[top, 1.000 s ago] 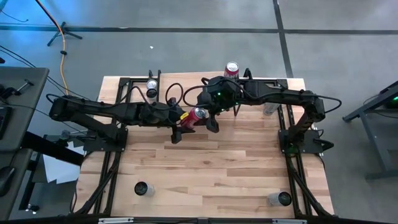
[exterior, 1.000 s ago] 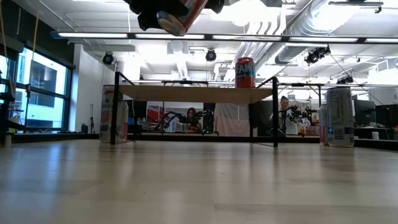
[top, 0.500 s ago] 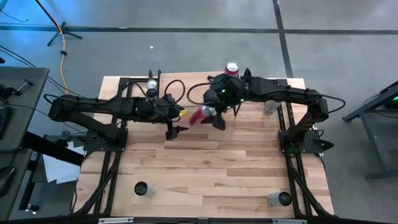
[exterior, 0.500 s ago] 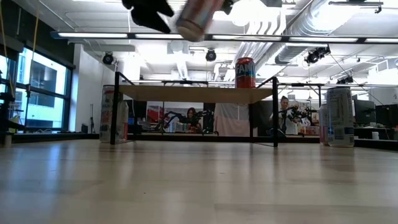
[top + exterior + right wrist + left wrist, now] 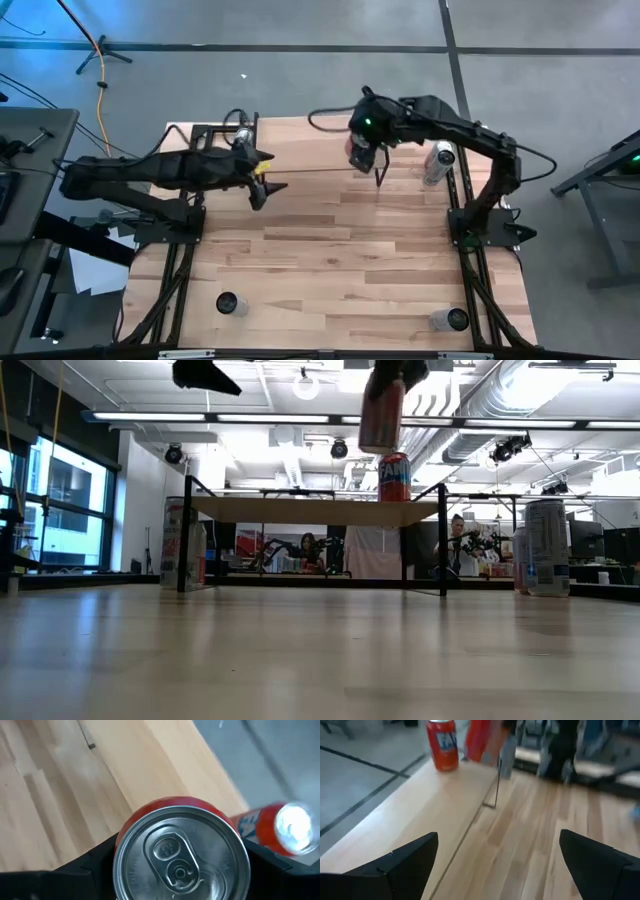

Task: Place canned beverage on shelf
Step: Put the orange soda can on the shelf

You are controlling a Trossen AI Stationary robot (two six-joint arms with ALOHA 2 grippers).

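The canned beverage [image 5: 351, 146] is red. In the high view it hangs in the air over the shelf [image 5: 300, 145], close to the shelf's front edge. The right gripper [image 5: 358, 152] has its fingers clamped on the can's sides. The left gripper [image 5: 258, 186] waits just in front of the shelf, above the surface [image 5: 330, 260], and holds nothing.

In the low view the held can [image 5: 381, 415] is up high, well above the shelf top [image 5: 310, 510], and it looks nearly upright. A second red can [image 5: 394, 477] already stands on the shelf, just below and a bit behind the held one.

In the left wrist view the left fingers [image 5: 410, 865] are wide apart with nothing between them. Beyond them is the shelf, with the second can standing on it.

In the right wrist view we look down on the held can's shiny top with its pull tab [image 5: 172, 857]. The dark fingers [image 5: 95, 865] press on both sides of the can. The shelf is under it, and the second can stands near.

I think the can is smooth and hard, so it could slip. Its thin metal wall could dent if it is squeezed too hard. If it is full, it will be a little heavy. The best place to hold it is around the middle of its side. It should go down flat on its bottom, away from the other can, so neither gets knocked over.
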